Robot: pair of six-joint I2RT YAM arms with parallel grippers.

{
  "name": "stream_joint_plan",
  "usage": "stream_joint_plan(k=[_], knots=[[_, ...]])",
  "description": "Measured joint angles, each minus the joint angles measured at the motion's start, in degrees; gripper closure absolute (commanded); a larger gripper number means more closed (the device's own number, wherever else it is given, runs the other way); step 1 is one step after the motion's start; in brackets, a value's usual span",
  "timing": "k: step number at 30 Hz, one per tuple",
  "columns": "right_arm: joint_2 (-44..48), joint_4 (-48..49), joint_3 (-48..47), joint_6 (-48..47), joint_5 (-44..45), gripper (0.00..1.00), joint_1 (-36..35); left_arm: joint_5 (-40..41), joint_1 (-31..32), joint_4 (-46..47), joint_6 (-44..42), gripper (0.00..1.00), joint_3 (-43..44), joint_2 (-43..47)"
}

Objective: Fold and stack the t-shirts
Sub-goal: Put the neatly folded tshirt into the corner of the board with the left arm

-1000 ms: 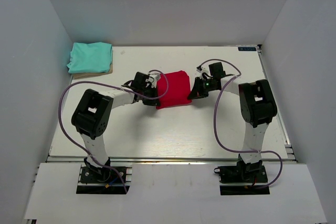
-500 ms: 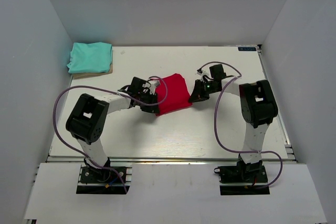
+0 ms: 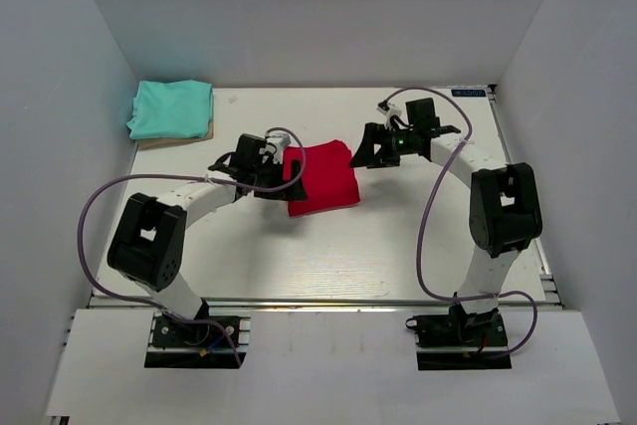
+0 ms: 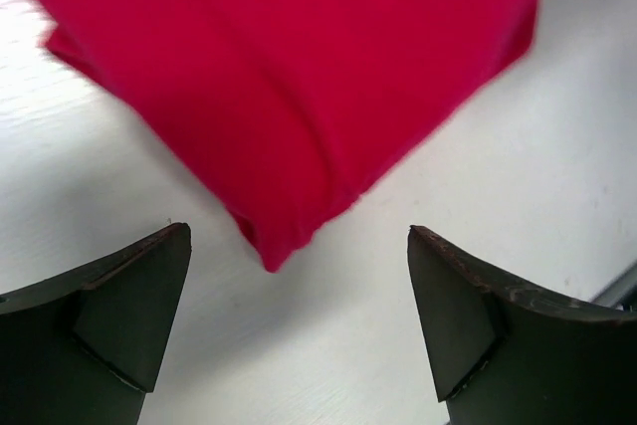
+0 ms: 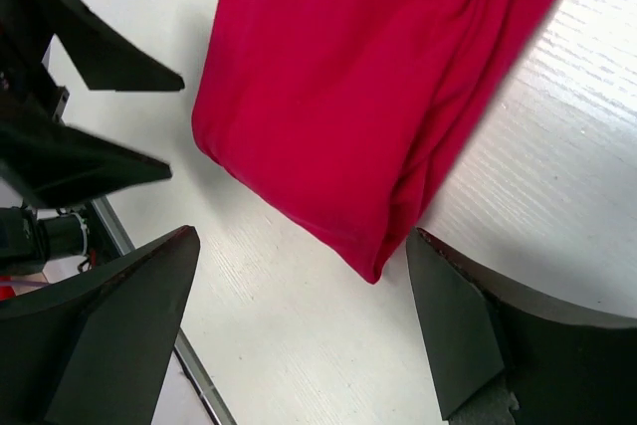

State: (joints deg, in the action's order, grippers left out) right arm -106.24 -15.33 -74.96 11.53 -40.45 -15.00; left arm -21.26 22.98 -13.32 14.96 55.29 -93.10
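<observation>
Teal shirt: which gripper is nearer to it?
Left. The left gripper is at the red shirt's left edge, toward the teal shirt; the right gripper is at its far right corner.

1. The red shirt [image 3: 321, 178] is plain bright red, with no print.
2. The teal shirt [image 3: 171, 107] is plain pale mint-teal.
3. A tan pad [image 3: 205, 133] shows under the teal shirt.
4. The counter [image 3: 328, 256] is off-white with faint wood grain.
5. The left gripper [image 4: 297, 236] and right gripper [image 5: 301, 236] are matte black.
6. The arms [image 3: 189, 196] have white links and black joints.
7. The cables [image 3: 420, 246] are purple.
8. The walls [image 3: 318, 17] are pale grey.
</observation>
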Motion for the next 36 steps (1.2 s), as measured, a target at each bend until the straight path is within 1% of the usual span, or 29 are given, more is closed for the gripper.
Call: stream_joint_plan(k=[5,6,7,8,10,11,13,14,15,16,17,20,21,23,25,29,33,36], knots=[[0.5,-0.31,-0.59,0.02,1.22,0.1,0.0,3.41,-2.1,-0.85,2.93,0.0,3.74,-4.02],[0.5,-0.57,-0.59,0.0,1.66,0.1,0.0,3.72,-2.54,-0.7,3.65,0.05,4.57,-5.55],[0.52,-0.63,-0.59,0.02,1.9,0.1,0.0,3.89,-2.75,-0.44,4.24,0.05,5.07,-6.78],[0.55,-0.74,-0.59,0.02,2.23,0.1,0.0,3.93,-3.1,-0.42,4.76,0.1,5.86,-8.66],[0.55,-0.92,-0.59,0.02,2.75,0.1,0.04,3.65,-3.43,0.55,6.12,0.14,7.65,-12.72],[0.55,-0.9,-0.57,0.02,2.86,0.1,0.04,3.23,-3.67,1.11,6.4,0.19,9.27,-13.73],[0.66,-0.9,-0.52,0.04,3.04,0.1,0.04,3.23,-3.63,2.19,7.19,0.22,11.65,-16.48],[0.79,-0.92,-0.46,0.02,3.04,0.1,0.09,2.6,-3.65,2.67,7.5,0.28,12.94,-17.7],[0.9,-0.9,-0.35,0.04,3.04,0.1,0.11,2.58,-3.43,3.1,7.78,0.3,14.01,-18.73],[0.98,-0.9,-0.28,0.04,3.04,0.1,0.11,2.47,-3.19,3.63,7.96,0.35,14.78,-19.52],[1.07,-0.94,-0.22,0.07,3.04,0.1,0.2,2.34,-2.91,4.28,8.04,0.5,15.3,-20.2],[1.18,-0.92,-0.15,0.09,3.02,0.1,0.35,2.29,-2.16,5.66,8.15,0.71,15.56,-21.66],[1.22,-0.92,-0.04,0.15,3.02,0.1,0.39,2.49,-1.97,5.55,7.96,0.86,15.87,-21.97],[1.53,-0.79,0.52,0.26,3.02,0.1,0.42,3.21,-1.64,4.5,7.43,1.0,17.42,-22.86],[2.03,-0.72,1.53,0.33,2.99,0.1,0.52,4.52,-1.46,3.1,6.03,1.0,20.15,-23.89],[4.2,-0.11,4.59,0.68,2.99,0.1,0.76,6.91,-1.11,2.6,2.75,1.0,22.6,-24.61],[9.09,0.39,9.84,0.68,3.89,0.1,1.29,7.89,-1.29,2.62,-1.9,1.0,23.12,-24.2],[13.94,0.87,13.88,0.66,5.77,0.1,1.75,10.51,-1.49,2.16,-6.38,1.0,23.32,-22.56]])
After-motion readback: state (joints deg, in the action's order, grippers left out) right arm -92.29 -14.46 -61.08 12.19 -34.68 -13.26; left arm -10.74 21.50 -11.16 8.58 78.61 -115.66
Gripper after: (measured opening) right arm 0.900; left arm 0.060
